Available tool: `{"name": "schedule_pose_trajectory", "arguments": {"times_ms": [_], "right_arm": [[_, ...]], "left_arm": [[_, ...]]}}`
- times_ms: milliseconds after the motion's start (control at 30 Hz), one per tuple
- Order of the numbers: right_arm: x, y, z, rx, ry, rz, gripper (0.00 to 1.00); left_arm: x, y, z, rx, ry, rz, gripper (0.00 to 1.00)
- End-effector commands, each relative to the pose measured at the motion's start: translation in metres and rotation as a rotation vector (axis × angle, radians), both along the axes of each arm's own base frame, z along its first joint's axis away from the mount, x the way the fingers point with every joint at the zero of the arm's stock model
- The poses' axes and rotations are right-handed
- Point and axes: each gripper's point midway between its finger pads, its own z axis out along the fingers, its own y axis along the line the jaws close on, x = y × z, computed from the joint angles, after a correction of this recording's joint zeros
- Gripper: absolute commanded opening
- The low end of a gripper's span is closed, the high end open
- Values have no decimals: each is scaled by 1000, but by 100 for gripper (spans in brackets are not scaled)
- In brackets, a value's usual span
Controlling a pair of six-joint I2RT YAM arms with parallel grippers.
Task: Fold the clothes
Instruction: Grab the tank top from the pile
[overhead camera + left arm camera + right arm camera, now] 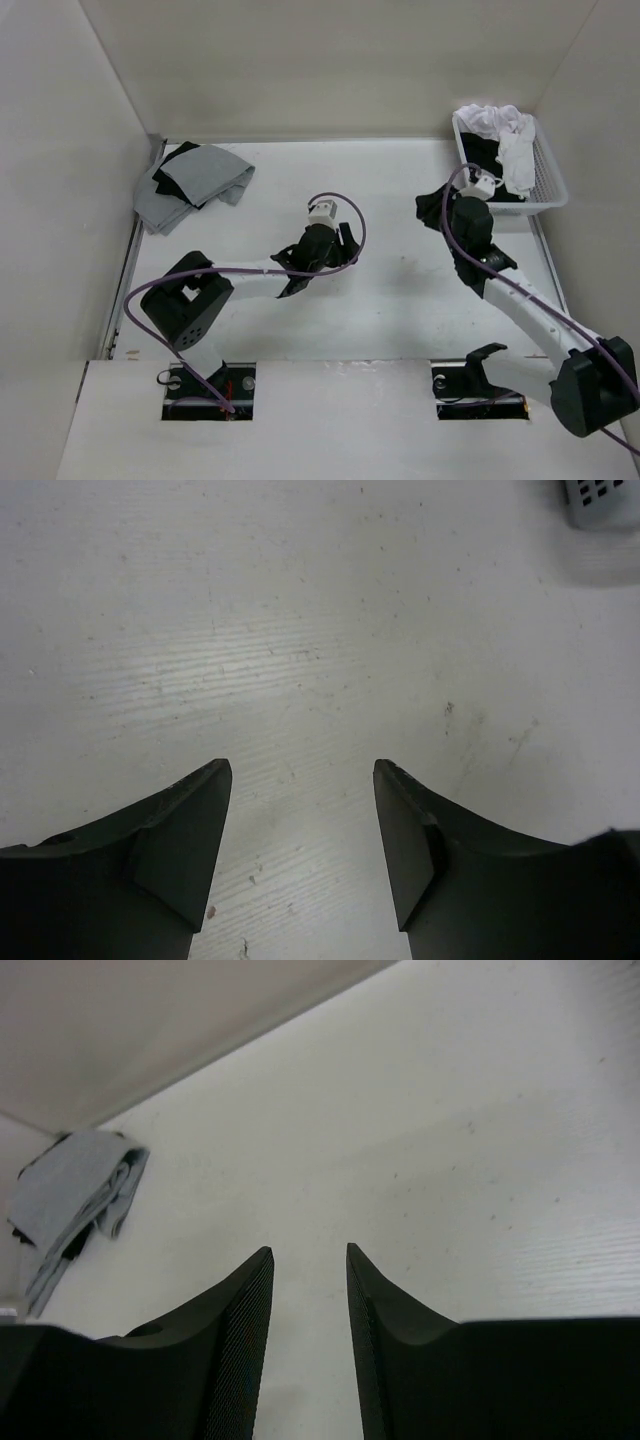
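Note:
The clothes are a crumpled white bundle in the white basket at the back right; no straps can be made out. My left gripper hovers over the bare table near the middle. It is open with only tabletop between its fingers. My right gripper is just left of the basket, pointing left. It too is open, with a narrower gap and nothing held. Neither gripper touches the clothes.
A grey garment folded with a black one lies at the back left, also seen in the right wrist view. Dark cloth lies in the basket under the white bundle. A basket corner shows ahead of the left gripper. Walls enclose the table.

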Motion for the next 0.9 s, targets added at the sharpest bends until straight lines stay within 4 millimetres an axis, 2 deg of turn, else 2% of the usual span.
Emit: {"name": "schedule_pose_trajectory", "arguments": {"times_ms": [0, 33, 200, 233, 300, 367, 400, 467, 533, 667, 800, 867], "right_arm": [[24, -36, 31, -23, -34, -130, 37], [34, -53, 36, -27, -23, -178, 33], [70, -103, 50, -47, 6, -311, 11], [90, -129, 50, -54, 33, -371, 6], [108, -155, 46, -63, 63, -432, 3], [134, -198, 36, -63, 107, -513, 1], [140, -211, 32, -67, 121, -535, 1], [158, -242, 22, -72, 152, -583, 5], [184, -268, 8, -83, 177, -598, 17], [220, -305, -22, -117, 226, -613, 36], [236, -345, -49, -84, 261, -660, 44], [241, -355, -60, -68, 274, -658, 46]], "left_arm": [[-1, -20, 27, -53, -70, -65, 58], [-4, -20, 25, -50, -73, -68, 58], [-7, -12, 29, -73, -122, -63, 58], [-7, -9, 35, -85, -162, -66, 58], [-8, -6, 39, -100, -185, -68, 58], [-10, -4, 45, -119, -211, -74, 55], [-9, -3, 46, -123, -219, -71, 53], [-8, 3, 47, -130, -227, -62, 50], [-5, 8, 48, -135, -229, -48, 49], [0, 16, 47, -146, -219, -26, 50], [2, 22, 48, -151, -224, -13, 51], [4, 25, 47, -157, -218, -4, 51]]}}
